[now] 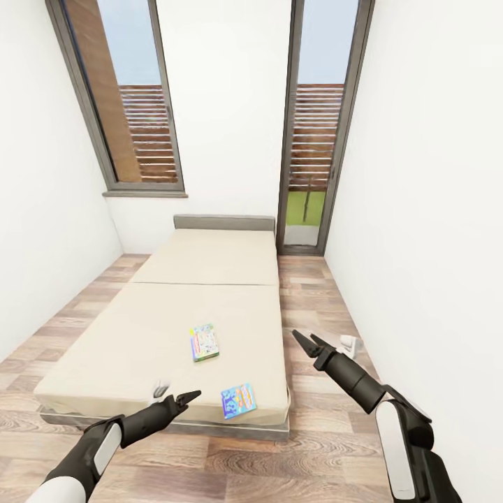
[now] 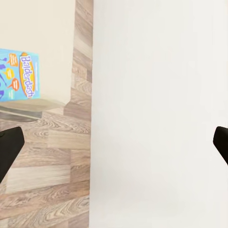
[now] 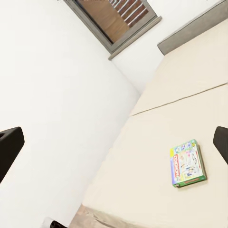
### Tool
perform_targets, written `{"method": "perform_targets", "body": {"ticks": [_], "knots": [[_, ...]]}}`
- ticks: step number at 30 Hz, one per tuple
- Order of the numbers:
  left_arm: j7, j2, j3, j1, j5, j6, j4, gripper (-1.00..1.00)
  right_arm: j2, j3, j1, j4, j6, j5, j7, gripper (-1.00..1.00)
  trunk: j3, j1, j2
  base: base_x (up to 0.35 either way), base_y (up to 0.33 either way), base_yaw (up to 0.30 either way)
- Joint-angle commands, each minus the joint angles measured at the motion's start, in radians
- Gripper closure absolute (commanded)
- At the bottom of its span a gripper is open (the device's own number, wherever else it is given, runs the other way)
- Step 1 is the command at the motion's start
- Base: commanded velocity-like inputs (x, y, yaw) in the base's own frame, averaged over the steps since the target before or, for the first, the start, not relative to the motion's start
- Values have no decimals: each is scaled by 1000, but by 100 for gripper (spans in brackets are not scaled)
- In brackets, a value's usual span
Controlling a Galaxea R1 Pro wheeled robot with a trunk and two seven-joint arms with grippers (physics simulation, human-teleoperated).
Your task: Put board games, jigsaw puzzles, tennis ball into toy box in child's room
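Head view puts the robot at the foot of the bed (image 1: pixel 209 279), which runs up the middle of the frame toward two tall windows. Both board games still lie flat on the mattress: the green board game (image 1: pixel 205 342) just below centre and the blue board game (image 1: pixel 239 399) lower down, close to the bed's near edge. They are well apart from each other and neither is touched. The left gripper (image 1: pixel 187 398) hangs at lower left, near the blue box, and the right gripper (image 1: pixel 304 340) at lower right, beside the bed over the wooden floor (image 1: pixel 314 300); each has its fingers spread with nothing between them. I judge the task barely begun here, since both bed games remain to be picked up, and the state of the table toys cannot be told.
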Motion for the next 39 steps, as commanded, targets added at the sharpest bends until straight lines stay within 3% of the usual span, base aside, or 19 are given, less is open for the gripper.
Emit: {"method": "perform_targets", "body": {"ticks": [1, 7, 17, 39], "knots": [[-2, -1, 2, -1, 4, 8, 1, -100, 1, -3, -1, 0, 7, -5, 2, -100, -5, 4, -8, 0, 0, 0], [-1, -2, 1, -1, 4, 6, 2, -100, 1, -10, 0, 1, 4, -4, -18, -100, -23, 27, -50, 0, 0, 0], [-1, -4, 1, -1, 4, 2, 2, -100, 1, -29, 0, 10, -51, -6, -113, -100, -55, 65, -120, 0, 0, 0], [-1, -4, 1, -1, 4, 1, 2, -100, 1, -24, 0, 20, -56, -20, -163, -100, -124, 150, -274, 0, 0, 0]]}}
